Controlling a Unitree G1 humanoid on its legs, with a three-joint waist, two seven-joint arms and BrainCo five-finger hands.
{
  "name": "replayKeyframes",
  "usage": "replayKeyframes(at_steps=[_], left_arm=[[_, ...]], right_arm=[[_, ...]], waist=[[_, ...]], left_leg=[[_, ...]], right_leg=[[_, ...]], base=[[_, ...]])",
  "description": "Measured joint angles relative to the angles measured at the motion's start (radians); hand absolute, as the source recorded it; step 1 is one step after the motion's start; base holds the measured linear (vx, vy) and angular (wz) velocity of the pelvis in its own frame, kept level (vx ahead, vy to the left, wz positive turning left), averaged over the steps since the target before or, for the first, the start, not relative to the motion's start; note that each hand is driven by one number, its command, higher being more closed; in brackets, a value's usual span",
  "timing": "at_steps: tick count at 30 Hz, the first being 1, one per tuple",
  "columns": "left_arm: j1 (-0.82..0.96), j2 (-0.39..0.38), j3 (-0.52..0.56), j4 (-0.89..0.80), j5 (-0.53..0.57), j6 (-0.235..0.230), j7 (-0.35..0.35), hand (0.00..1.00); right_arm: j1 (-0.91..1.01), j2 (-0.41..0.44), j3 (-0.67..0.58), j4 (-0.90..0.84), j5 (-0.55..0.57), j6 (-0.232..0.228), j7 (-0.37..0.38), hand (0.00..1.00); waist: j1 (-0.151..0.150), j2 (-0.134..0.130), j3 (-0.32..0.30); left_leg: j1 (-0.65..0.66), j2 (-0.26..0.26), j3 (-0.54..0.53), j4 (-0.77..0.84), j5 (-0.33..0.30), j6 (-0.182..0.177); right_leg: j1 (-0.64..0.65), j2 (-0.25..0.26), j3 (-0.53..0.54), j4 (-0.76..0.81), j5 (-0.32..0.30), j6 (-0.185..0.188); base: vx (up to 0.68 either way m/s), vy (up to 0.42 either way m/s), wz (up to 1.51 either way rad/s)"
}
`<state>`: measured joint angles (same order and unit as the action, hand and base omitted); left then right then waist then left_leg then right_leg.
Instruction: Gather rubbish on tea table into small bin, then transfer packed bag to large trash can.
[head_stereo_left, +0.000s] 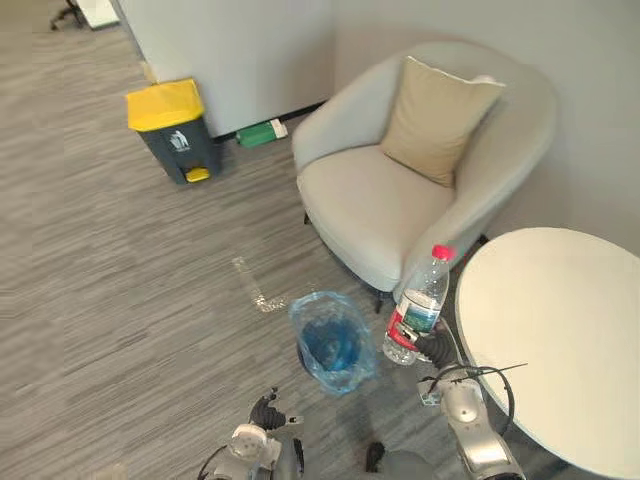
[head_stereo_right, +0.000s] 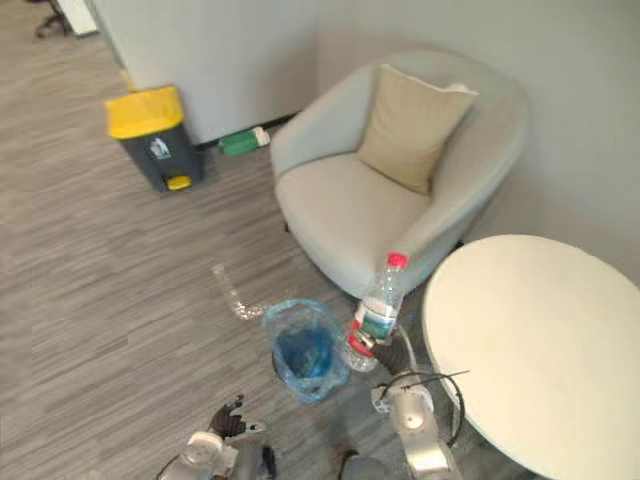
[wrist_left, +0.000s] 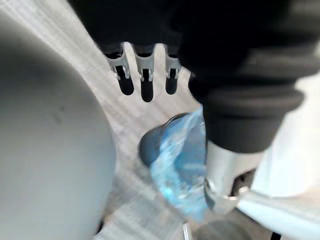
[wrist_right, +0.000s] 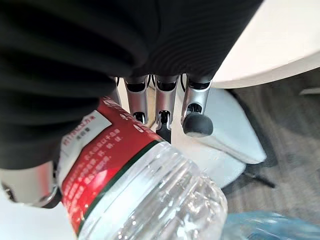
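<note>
Now my right hand (head_stereo_left: 432, 347) clasps the clear red-capped plastic water bottle (head_stereo_left: 422, 300) upright just beside the small blue-bagged bin (head_stereo_left: 297, 322), left hand (head_stereo_left: 267, 412) low, fingers slack.

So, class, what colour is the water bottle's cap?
The bottle's cap is red, clearest in the left eye view.

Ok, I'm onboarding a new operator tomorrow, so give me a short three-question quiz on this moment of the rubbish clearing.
1. True or false: the right hand is shut on the bottle.
2. Which colour is the bag lining the small bin? A green, B blue, C black.
3. Fill in: the large trash can by the wall has a ___ lid.
Key: 1 true; 2 B; 3 yellow.
</note>
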<state>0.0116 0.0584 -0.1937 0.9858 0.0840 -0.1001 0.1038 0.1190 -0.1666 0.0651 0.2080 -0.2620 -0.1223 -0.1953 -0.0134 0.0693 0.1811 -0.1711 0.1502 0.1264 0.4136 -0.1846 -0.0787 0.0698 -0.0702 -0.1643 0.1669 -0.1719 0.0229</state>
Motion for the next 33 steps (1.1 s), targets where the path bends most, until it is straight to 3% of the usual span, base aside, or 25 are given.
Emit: replayKeyframes(at_steps=[1,3,6,12,17,20,22,25,27,33], left_arm=[[0.001,-0.003,0.000,0.001,0.000,0.000,0.001,0.00],[0.002,0.008,-0.001,-0.003,0.001,-0.001,0.002,0.00],[-0.001,0.033,-0.002,-0.003,0.003,0.000,0.001,0.00],[0.013,0.046,-0.005,0.009,0.003,0.004,0.002,0.00],[0.014,0.053,0.001,0.010,0.003,0.004,0.012,0.00],[-0.034,0.068,0.029,-0.014,-0.033,-0.003,0.031,0.00],[-0.078,0.070,0.061,-0.034,-0.076,-0.007,0.051,0.00],[-0.113,0.080,0.098,-0.066,-0.123,-0.028,0.072,0.00],[-0.122,0.084,0.123,-0.091,-0.148,-0.039,0.075,0.00],[-0.223,0.067,0.186,-0.161,-0.188,-0.051,0.112,0.00]], right_arm=[[0.000,-0.001,-0.020,0.003,0.000,0.004,-0.001,1.00],[0.001,0.005,-0.026,0.006,-0.001,0.014,-0.004,1.00],[0.005,0.026,-0.015,0.010,-0.004,0.014,-0.003,1.00],[0.001,0.049,0.029,0.109,-0.013,0.013,-0.002,1.00],[-0.032,0.045,0.068,0.185,-0.047,0.023,-0.012,1.00],[-0.169,0.024,0.082,0.203,-0.056,0.023,-0.041,1.00],[-0.277,-0.025,0.099,0.205,-0.084,0.023,-0.065,1.00],[-0.388,-0.084,0.097,0.210,-0.092,0.029,-0.101,1.00],[-0.437,-0.110,0.095,0.210,-0.092,0.034,-0.114,1.00],[-0.582,-0.161,0.076,0.179,-0.091,0.046,-0.177,1.00]], waist=[[0.000,0.007,0.000],[0.002,-0.015,0.002],[0.002,-0.046,0.008],[0.001,-0.056,-0.006],[0.005,-0.059,0.000],[0.011,-0.064,0.074],[0.014,-0.048,0.134],[0.022,-0.041,0.188],[0.033,-0.032,0.203],[0.047,-0.039,0.258]], left_leg=[[0.013,-0.003,-0.003,-0.112,0.071,-0.029],[0.065,-0.035,0.003,-0.194,0.110,-0.023],[0.116,-0.056,0.016,-0.257,0.129,-0.014],[0.217,-0.074,0.030,-0.448,0.221,-0.016],[0.176,-0.072,0.031,-0.437,0.237,-0.013],[-0.069,-0.050,0.020,-0.182,0.166,0.002],[-0.223,-0.037,-0.001,-0.048,0.121,0.000],[-0.356,-0.048,0.003,-0.014,0.124,-0.001],[-0.435,-0.034,0.000,0.088,0.092,0.024],[-0.701,-0.037,-0.014,0.217,0.091,0.040]], right_leg=[[-0.001,0.000,0.000,0.000,-0.004,0.010],[0.002,-0.018,0.010,-0.011,0.005,0.027],[0.035,-0.037,0.013,-0.040,0.013,0.036],[0.042,-0.039,0.031,-0.048,0.020,0.045],[-0.023,-0.034,0.039,0.008,0.020,0.045],[-0.223,-0.040,0.043,0.173,-0.018,0.036],[-0.364,-0.049,0.037,0.296,-0.060,0.033],[-0.514,-0.079,0.033,0.373,-0.082,0.032],[-0.597,-0.087,0.010,0.432,-0.082,0.033],[-0.850,-0.123,0.004,0.574,-0.084,0.032]], base=[[0.11,0.073,0.01],[0.09,0.058,0.02],[0.07,0.051,-0.02],[0.00,-0.005,-0.08],[-0.09,-0.005,-0.04],[-0.26,0.005,0.01],[-0.40,0.022,0.16],[-0.34,0.045,0.29],[-0.14,0.046,0.07],[-0.09,0.046,0.09]])
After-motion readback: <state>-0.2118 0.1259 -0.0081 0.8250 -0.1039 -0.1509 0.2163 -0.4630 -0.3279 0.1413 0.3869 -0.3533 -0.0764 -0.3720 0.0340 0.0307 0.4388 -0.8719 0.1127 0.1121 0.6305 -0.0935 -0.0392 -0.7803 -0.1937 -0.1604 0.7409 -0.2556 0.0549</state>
